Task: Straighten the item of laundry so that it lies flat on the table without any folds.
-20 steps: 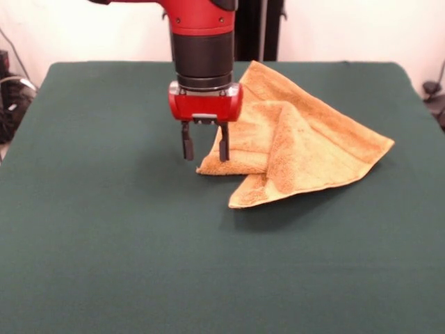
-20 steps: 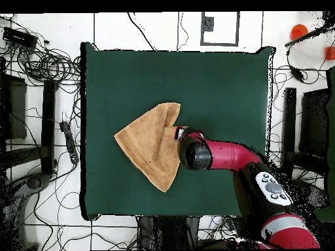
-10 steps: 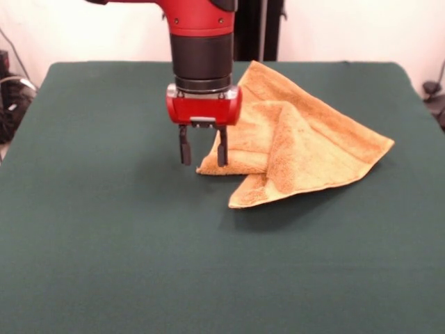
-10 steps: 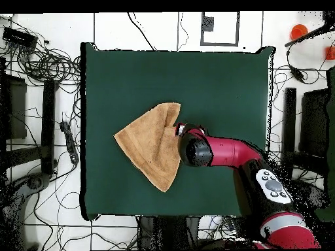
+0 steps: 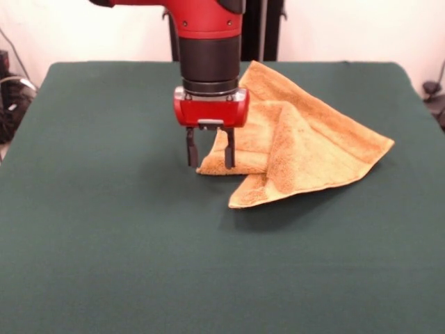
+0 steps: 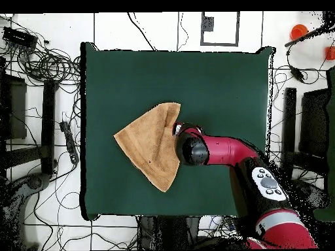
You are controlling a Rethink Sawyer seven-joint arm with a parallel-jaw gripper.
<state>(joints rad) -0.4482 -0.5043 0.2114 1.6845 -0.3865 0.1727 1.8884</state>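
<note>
The golden-tan terry towel (image 5: 306,149) lies on the dark green counter (image 5: 111,243), folded over itself into a rough triangle. In the front view one thick flap crosses the middle of it, and a folded corner points toward the camera at the lower edge. Another folded corner lies under the robot's gripper (image 5: 210,147). In the overhead view the towel (image 6: 152,152) looks like a creased triangle near the middle of the counter (image 6: 216,85), with its broad side next to the arm. The flap shows there as a ridge near the arm.

The gripper hangs straight down from the red and black arm (image 5: 208,42). Its two dark fingers (image 5: 191,147) are spread apart, one over the bare green felt just beside the towel, the other in front of the towel's folded corner. They hold nothing. Whether the tips touch the cloth or the counter, I cannot tell. From above, the arm (image 6: 226,151) covers the gripper almost fully, so the fingers show only in the front view.

Cables (image 6: 39,62) lie on the floor around the counter.
</note>
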